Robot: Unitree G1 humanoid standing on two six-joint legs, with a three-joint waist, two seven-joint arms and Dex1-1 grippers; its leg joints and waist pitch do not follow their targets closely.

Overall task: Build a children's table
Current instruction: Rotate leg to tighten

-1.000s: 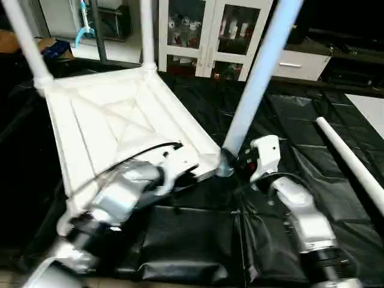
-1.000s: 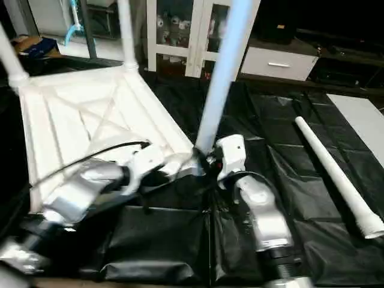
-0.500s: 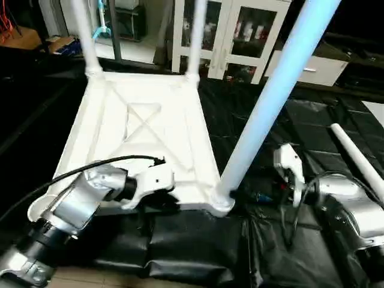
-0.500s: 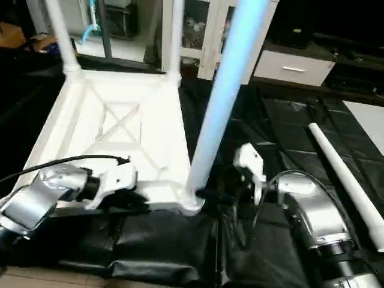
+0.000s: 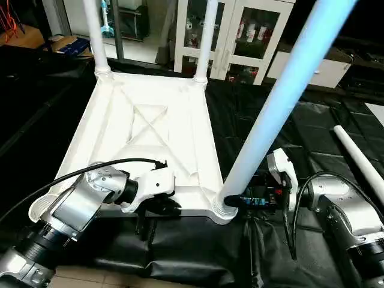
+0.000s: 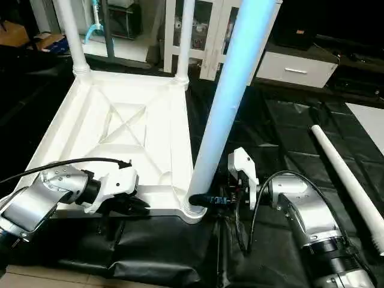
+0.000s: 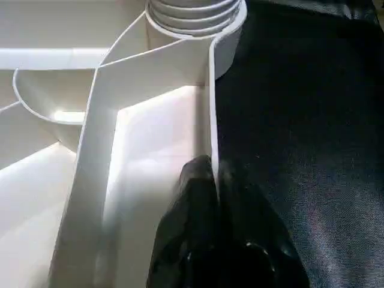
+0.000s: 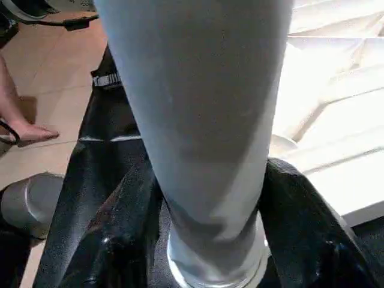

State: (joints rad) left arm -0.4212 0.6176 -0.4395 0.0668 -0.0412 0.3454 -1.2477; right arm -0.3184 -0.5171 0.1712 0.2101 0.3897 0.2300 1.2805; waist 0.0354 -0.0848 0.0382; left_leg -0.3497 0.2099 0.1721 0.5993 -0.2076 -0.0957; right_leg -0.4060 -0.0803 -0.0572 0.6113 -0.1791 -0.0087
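Three legs stand in the upturned top's [image 5: 147, 126] sockets: two at its far corners, well beyond both grippers. Left gripper [image 7: 215, 180] is pinched tight on the top's near rim, the rim wall between its fingers. Right gripper [image 8: 207, 204] straddles the near-right leg [image 5: 282, 96] at its base, one finger [image 8: 129, 222] each side. A fourth leg [image 6: 348, 180] lies loose on black sheeting [image 5: 198, 246], right of that gripper.

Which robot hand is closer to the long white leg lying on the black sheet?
The right. The right gripper sits at the base of the upright leg, on the side of the loose leg. The left gripper pinches the tabletop's rim, farther away.
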